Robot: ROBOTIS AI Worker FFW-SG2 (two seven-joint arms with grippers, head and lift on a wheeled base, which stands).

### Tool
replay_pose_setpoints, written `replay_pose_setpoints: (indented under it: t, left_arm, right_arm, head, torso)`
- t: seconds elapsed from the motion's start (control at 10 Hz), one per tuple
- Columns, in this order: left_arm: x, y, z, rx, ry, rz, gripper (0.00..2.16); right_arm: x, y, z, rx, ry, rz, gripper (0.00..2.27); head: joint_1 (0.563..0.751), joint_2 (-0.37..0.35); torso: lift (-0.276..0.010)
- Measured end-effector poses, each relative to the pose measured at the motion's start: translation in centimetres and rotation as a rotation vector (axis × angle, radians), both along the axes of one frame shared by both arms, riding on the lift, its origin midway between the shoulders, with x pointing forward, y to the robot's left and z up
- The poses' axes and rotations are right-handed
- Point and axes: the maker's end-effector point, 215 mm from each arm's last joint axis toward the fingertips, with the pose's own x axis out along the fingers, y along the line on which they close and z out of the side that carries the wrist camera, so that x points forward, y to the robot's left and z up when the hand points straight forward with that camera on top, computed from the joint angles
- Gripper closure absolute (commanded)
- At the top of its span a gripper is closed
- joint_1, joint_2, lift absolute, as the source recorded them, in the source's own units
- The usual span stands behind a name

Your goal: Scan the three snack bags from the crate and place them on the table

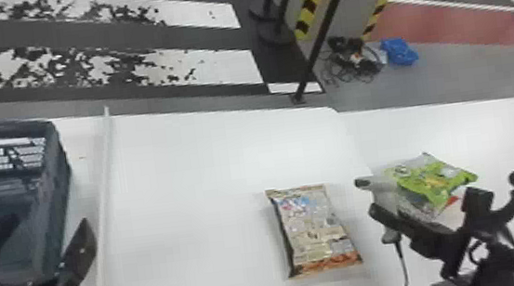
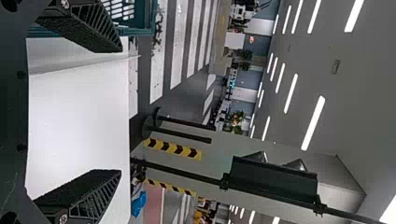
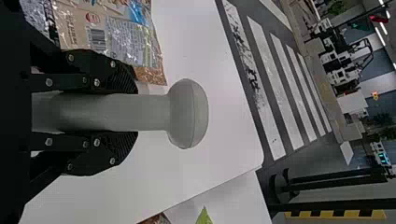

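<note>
My right gripper [image 3: 133, 112] grips the scanner [image 3: 187, 113] round its handle, leaving its head free to read the tan snack bag [image 1: 316, 229], barcode up on the table [image 1: 194, 208]; my left gripper [image 1: 49, 221] is open.

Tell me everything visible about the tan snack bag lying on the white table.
The tan, orange-ended snack bag lies flat on the white table, orange end toward the robot. Its shiny, wrinkled wrapper looks like plastic film and seems unopened; a barcode and printed panels face up. The table supports it; neither gripper holds it.
</note>
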Motion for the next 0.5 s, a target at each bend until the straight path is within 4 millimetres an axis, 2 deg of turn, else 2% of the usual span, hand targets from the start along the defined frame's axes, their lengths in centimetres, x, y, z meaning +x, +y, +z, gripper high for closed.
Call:
replay_pose_setpoints:
  t: [0.3, 0.5]
  left_arm:
    - [-0.3, 0.1, 0.1, 0.005, 0.000, 0.002, 0.07]
    - [-0.3, 0.3, 0.1, 0.008, 0.000, 0.005, 0.07]
  right_arm:
    - [2.9, -1.0, -3.4, -0.064, 0.048, 0.009, 2.10]
    - [3.1, -2.1, -5.2, -0.117, 0.099, 0.004, 2.09]
  head:
    - [0.695, -0.350]
    - [0.695, -0.350]
  torso:
    - [-0.036]
    - [-0.036]
